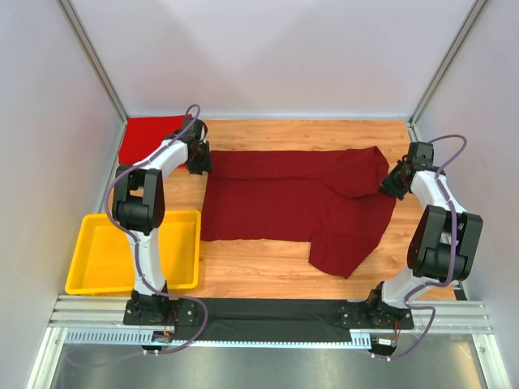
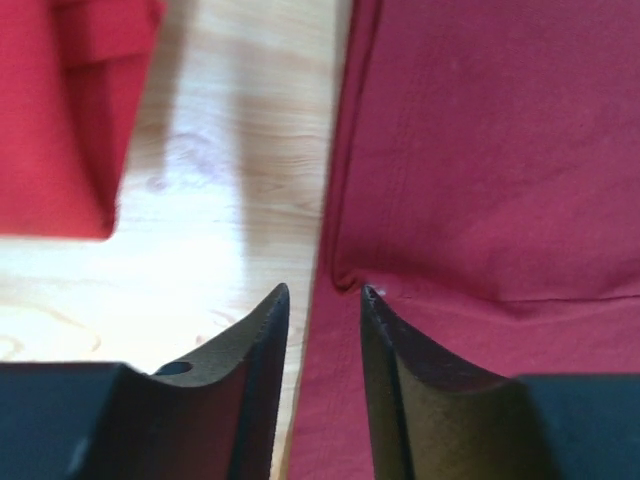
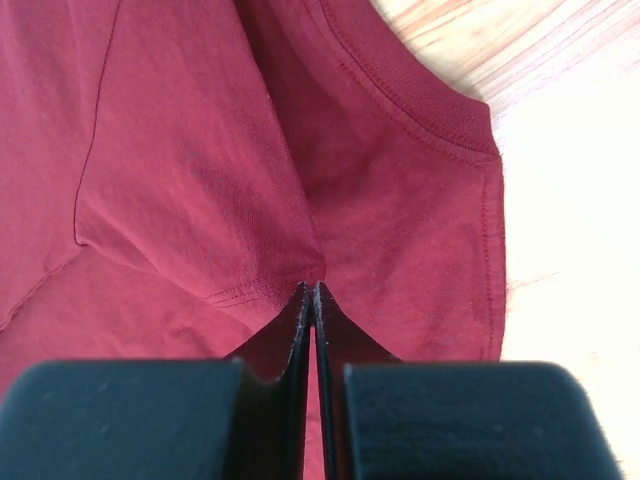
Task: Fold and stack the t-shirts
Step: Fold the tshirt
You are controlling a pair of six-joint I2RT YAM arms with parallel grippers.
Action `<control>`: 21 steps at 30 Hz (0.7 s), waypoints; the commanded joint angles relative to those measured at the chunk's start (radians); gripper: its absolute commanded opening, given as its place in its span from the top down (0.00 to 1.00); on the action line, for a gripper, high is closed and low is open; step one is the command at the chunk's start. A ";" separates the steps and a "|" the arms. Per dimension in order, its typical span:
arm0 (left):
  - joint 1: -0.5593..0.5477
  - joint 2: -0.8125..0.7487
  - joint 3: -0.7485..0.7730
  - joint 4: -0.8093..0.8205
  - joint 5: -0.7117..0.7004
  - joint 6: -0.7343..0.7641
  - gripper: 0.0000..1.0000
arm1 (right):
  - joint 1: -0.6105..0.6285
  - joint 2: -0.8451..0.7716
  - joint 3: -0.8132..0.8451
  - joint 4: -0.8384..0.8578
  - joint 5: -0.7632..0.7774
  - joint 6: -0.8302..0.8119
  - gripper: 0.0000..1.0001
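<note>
The dark maroon t-shirt (image 1: 292,203) lies spread across the middle of the wooden table, partly folded, with a flap hanging toward the front right. The brighter red t-shirt (image 1: 146,138) lies folded at the back left corner. My left gripper (image 1: 199,166) hovers at the maroon shirt's left back corner. In the left wrist view the left gripper (image 2: 322,292) is open, its jaws straddling the maroon shirt's (image 2: 480,150) edge, with the red shirt (image 2: 50,110) to the left. My right gripper (image 1: 389,185) is at the shirt's right end. In the right wrist view the right gripper (image 3: 313,288) is shut, pinching the maroon cloth (image 3: 200,150) near the collar.
A yellow plastic tray (image 1: 81,243) sits at the front left beside the left arm's base. White walls enclose the table on the left, back and right. Bare wood (image 1: 268,271) shows in front of the maroon shirt.
</note>
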State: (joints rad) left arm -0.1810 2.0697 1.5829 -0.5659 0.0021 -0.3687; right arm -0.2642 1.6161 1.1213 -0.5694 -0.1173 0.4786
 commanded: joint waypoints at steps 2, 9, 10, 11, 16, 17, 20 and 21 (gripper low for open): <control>-0.020 -0.118 0.014 0.018 -0.015 -0.033 0.58 | -0.004 -0.021 0.026 -0.001 -0.024 0.014 0.96; -0.067 -0.077 -0.012 0.106 0.102 -0.032 0.62 | -0.004 -0.027 0.012 0.002 -0.050 0.028 0.98; -0.080 -0.074 -0.015 0.115 0.102 -0.032 0.62 | -0.004 -0.027 0.008 0.005 -0.053 0.026 0.98; -0.084 -0.071 -0.023 0.133 0.105 -0.035 0.62 | -0.004 -0.028 0.006 0.005 -0.053 0.026 0.99; -0.086 0.007 0.000 0.114 0.072 -0.059 0.65 | -0.004 -0.022 0.012 -0.007 -0.039 0.029 0.99; -0.086 0.021 0.009 0.082 0.052 -0.062 0.65 | -0.004 -0.019 0.015 -0.009 -0.036 0.031 0.99; -0.086 0.075 0.063 0.003 0.019 -0.065 0.66 | -0.004 -0.012 0.018 -0.021 -0.024 0.041 0.99; -0.086 0.075 0.068 -0.003 0.021 -0.065 0.66 | -0.004 -0.010 0.014 -0.023 -0.022 0.044 0.99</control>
State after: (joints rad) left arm -0.2741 2.1189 1.5955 -0.5068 0.0578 -0.4191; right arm -0.2642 1.6161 1.1213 -0.5827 -0.1486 0.5018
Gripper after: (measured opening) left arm 0.346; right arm 0.015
